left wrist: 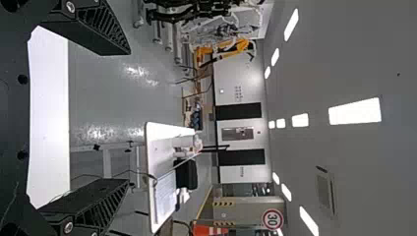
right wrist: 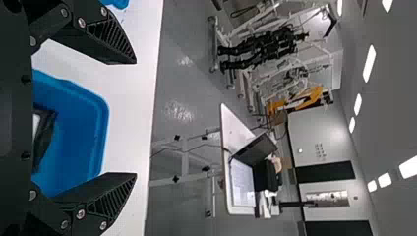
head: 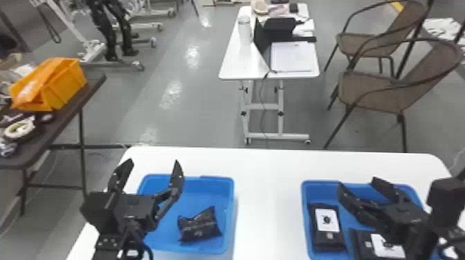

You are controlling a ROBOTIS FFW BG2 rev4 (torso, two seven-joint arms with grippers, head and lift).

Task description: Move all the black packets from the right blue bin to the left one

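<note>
White bench holding blue bins, black packets lying in both. I'm hanging left claw, right claw near them, spread wide.

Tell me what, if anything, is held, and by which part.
Nothing is held: the left gripper and the right gripper both stand open and empty.

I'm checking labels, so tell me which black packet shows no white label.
The packet in the left blue bin; both packets seen in the right blue bin show a white label.
</note>
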